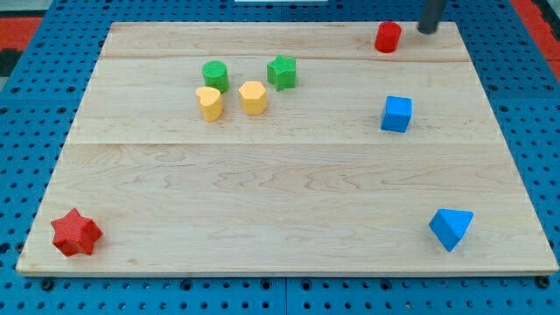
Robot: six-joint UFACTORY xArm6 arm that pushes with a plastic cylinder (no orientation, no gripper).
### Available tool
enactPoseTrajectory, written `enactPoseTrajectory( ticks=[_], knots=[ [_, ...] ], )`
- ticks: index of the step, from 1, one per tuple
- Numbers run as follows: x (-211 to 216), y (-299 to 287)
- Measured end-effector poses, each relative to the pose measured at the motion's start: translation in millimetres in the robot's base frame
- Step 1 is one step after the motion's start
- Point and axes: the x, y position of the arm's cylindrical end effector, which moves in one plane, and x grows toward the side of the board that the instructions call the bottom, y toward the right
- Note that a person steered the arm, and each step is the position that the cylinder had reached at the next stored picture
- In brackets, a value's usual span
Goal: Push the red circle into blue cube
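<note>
Jaws' state: cannot tell; my tip (426,31) stands just beside upright red circle (388,37).

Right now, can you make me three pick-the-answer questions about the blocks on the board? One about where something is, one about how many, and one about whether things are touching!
1. Where is the red circle?
A. near the view's top right
B. by the view's bottom left
C. in the middle of the board

2. How many yellow blocks are there?
A. one
B. two
C. four

3. Is the red circle touching the blue cube?
A. yes, pressed against it
B. it sits on top of it
C. no, bare wood lies between them

Answers: 1 A, it stands by the top edge, just left of my tip. 2 B, one yellow block sits beside another. 3 C, the cube lies apart, farther toward the view's bottom.
</note>
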Motion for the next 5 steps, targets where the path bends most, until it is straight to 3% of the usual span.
enactPoseTrajectory(
  ticks=[1, 2, 3, 4, 5],
  knots=[
    [16.9, -81.7],
    [78.7, -90.6],
    [84.1, -78.4],
    [58.0, -73.7],
    [108.6, -30.9]
  ],
)
